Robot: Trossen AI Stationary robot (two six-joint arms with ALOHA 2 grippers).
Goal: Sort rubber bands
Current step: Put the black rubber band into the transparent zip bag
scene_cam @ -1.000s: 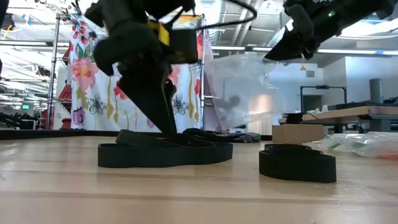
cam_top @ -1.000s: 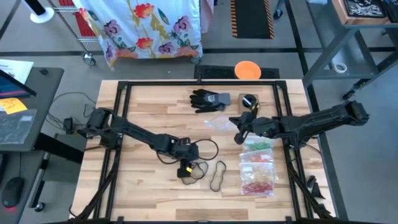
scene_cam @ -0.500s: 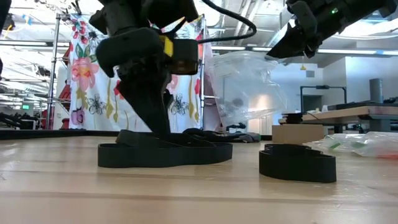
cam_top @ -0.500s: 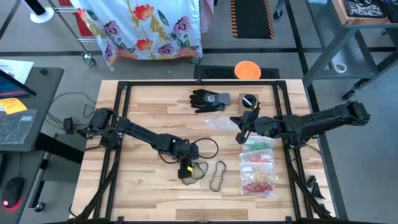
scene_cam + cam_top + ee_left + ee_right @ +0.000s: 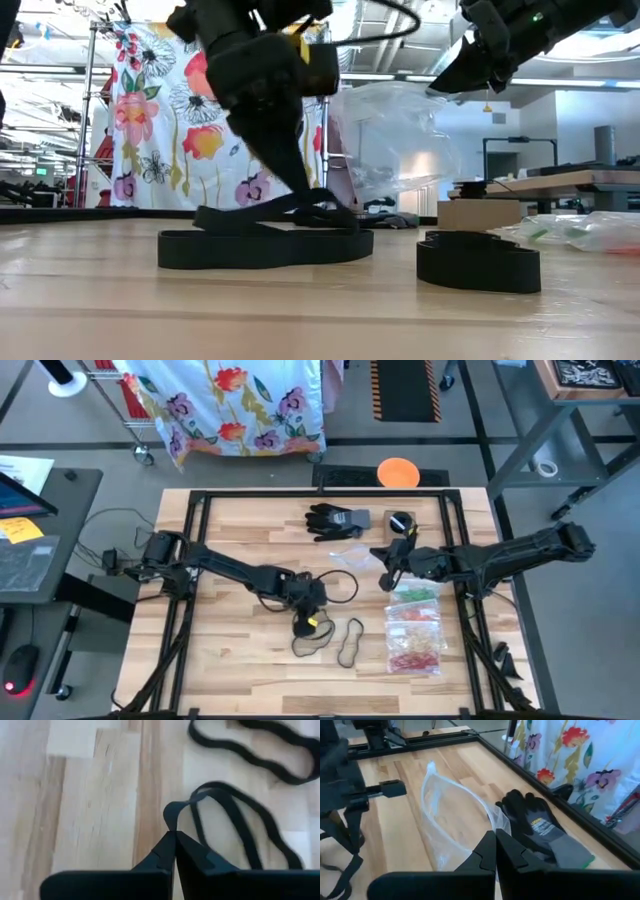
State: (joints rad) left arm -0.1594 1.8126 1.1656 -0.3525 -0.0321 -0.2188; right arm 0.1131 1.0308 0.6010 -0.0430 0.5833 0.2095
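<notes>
A wide black rubber band (image 5: 312, 643) lies on the wooden table, and my left gripper (image 5: 306, 622) is shut on one end of it. A second black band (image 5: 350, 642) lies just to its right, also seen as the second band (image 5: 478, 262) in the low view. My right gripper (image 5: 385, 576) hovers above the table's middle right, shut on a clear plastic bag (image 5: 350, 557) that hangs below it. Small coloured rubber bands fill clear bags (image 5: 414, 628) on the table to the right. My left gripper pinches a raised fold of the black band's end (image 5: 173, 816) between its two fingertips, coming from above and slanting down. That end is lifted a little; the rest of the loop (image 5: 262, 246) lies on the table. My right gripper holds the clear bag by its upper edge (image 5: 490, 827) between shut fingers. The bag hangs slack below it (image 5: 392, 140), its mouth gaping open.
A black and grey glove (image 5: 336, 520) lies at the far middle, with a small dark object (image 5: 400, 521) to its right. A black frame (image 5: 190, 560) borders the table. Bare wood shows at the near left.
My left gripper has moved a little toward the table's right edge and shut on the black band's end. That end has been drawn up off the table while the rest of the loop stays flat. My right gripper has held still with the bag.
</notes>
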